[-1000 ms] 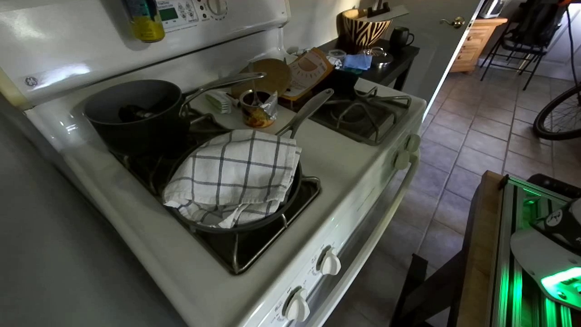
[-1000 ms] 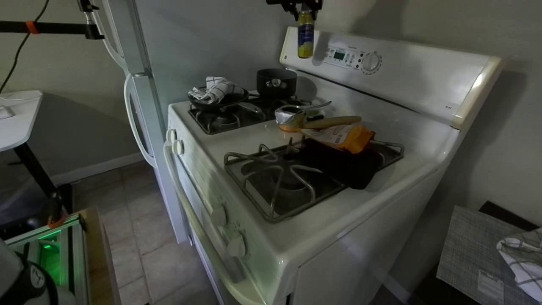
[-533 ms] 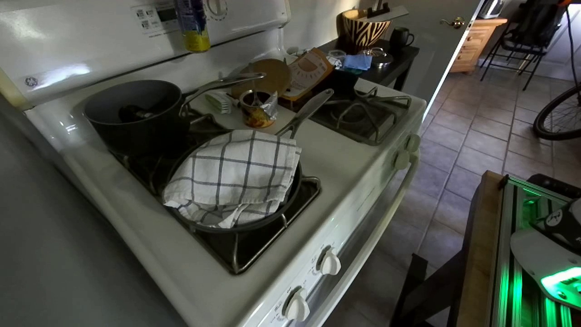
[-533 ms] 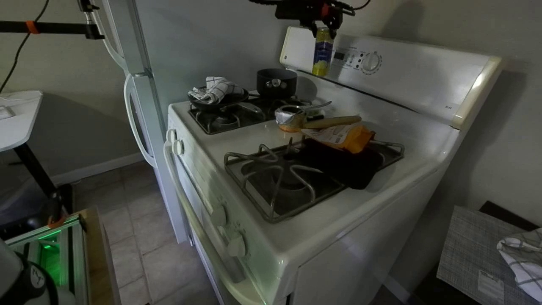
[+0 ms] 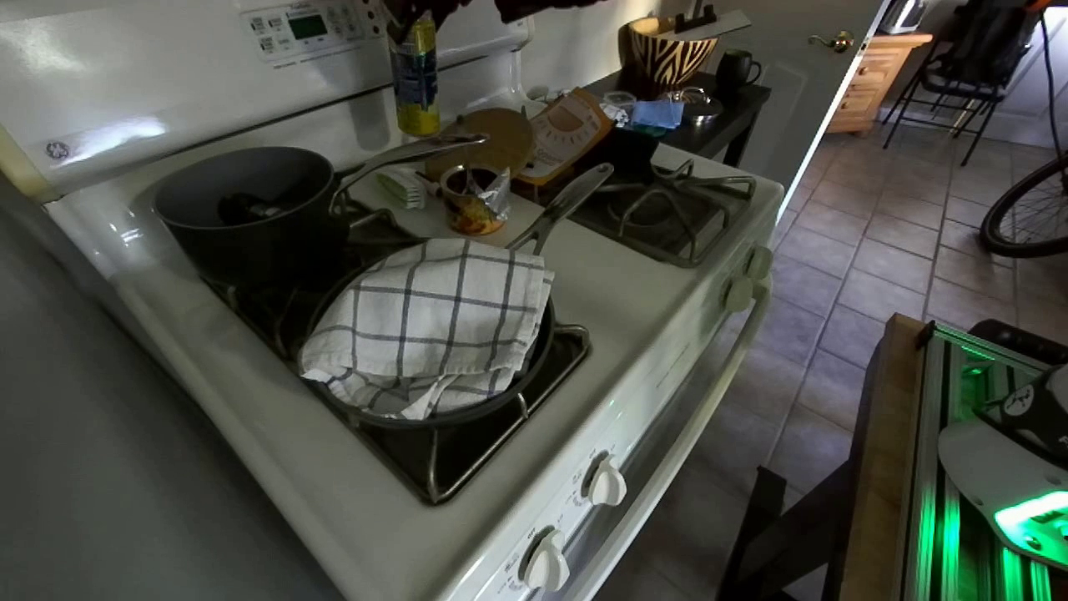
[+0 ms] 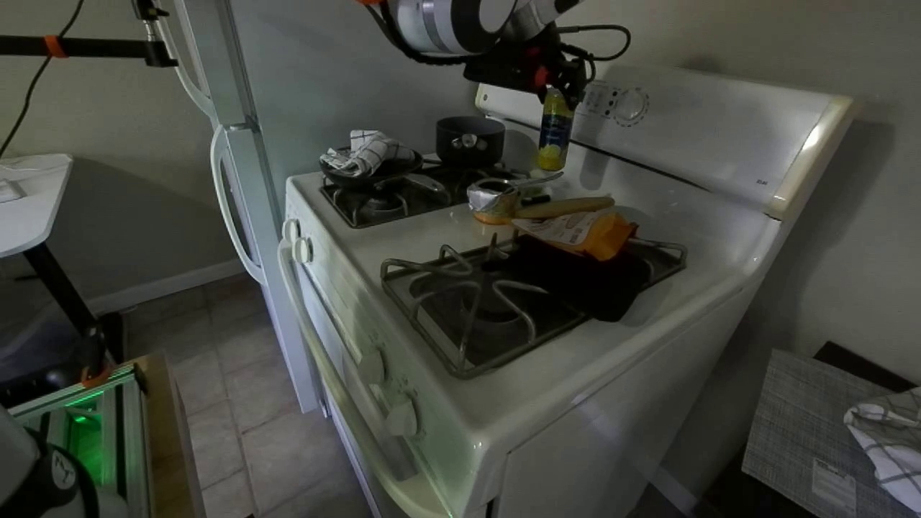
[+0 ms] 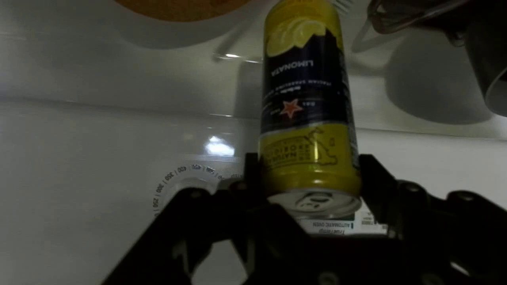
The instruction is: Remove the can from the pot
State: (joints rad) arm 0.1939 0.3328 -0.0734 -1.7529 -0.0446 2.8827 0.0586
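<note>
Wrist view: can (image 7: 307,103) clamped btwn the jaws, one on each side, gripped nr its lid end. Lid (image 7: 317,204) w/ pull tab at bottom of that view; label upside down, LIMONATA on a dark blue band, yellow above & below. In both exterior views, hangs in midair, approx. upright, lid end up, apart from the pot (image 5: 275,250) and in front of the white back panel (image 5: 167,75). Back in the wrist view: oven dial (image 7: 194,184), numbers upside down, left of can; part of pot at right edge. Visible at top edge in an exterior view: arm (image 6: 468,25), white & grey in part.

For the pot: dark grey, set on rear part of a grate (image 5: 584,336), metal handle (image 5: 425,147) pointing away from the fridge (image 6: 309,93); dark shape inside, can't tell what. On front part of same grate, pan (image 5: 459,415) w/ checked cloth (image 5: 434,317) over most of it.

Farther along the surface (image 5: 601,275), tub (image 5: 467,215) w/ peeled foil (image 5: 498,196) & spoon (image 6: 540,180) sticking out; brush (image 5: 409,188), green & white, close by. Nr those, round brown board (image 5: 505,133), then orange & white packet (image 5: 571,129) nr a second grate (image 6: 496,286), lying partly over a black item (image 6: 586,280), too dark to make out. Beyond, in an exterior view: striped bowl (image 5: 672,58), dark mug (image 5: 736,68).
</note>
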